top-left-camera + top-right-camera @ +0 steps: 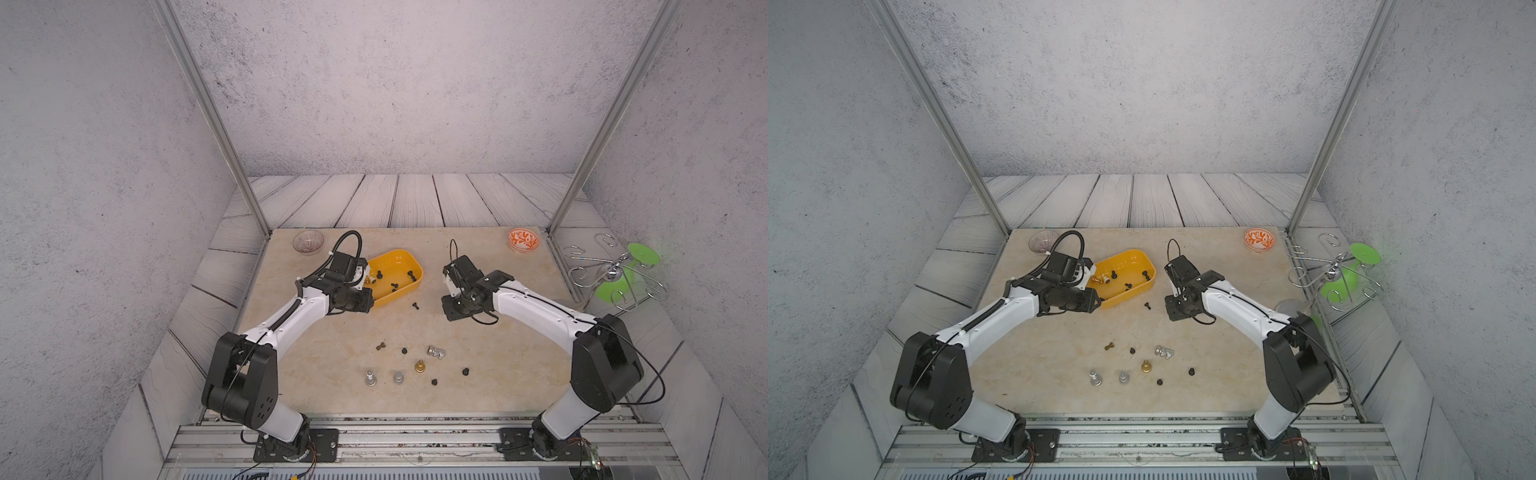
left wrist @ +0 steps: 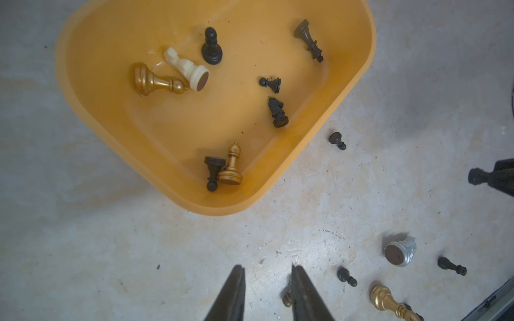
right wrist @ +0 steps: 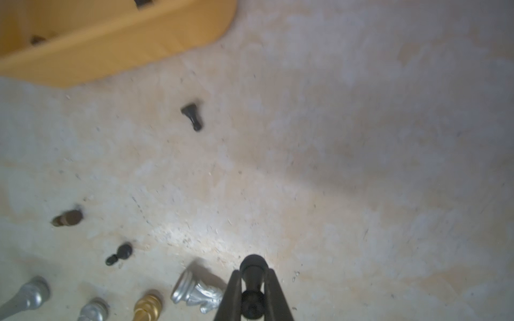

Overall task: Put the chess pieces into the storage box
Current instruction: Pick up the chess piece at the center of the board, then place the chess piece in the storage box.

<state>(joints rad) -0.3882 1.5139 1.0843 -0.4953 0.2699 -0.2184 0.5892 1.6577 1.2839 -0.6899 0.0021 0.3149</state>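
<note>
Yellow storage box [image 2: 167,125] holds eight chess pieces [image 2: 211,47]; others scattered outside.

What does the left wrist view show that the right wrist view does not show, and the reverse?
Only the left wrist view: the cream piece and two gold pieces inside the storage box, and the open, empty left pincer. Only the right wrist view: two silver pieces, and a clear sight of the right pincer shut on the held black pawn. Both: the box's wall, the loose black pawn beside it, the fallen silver knight.
</note>
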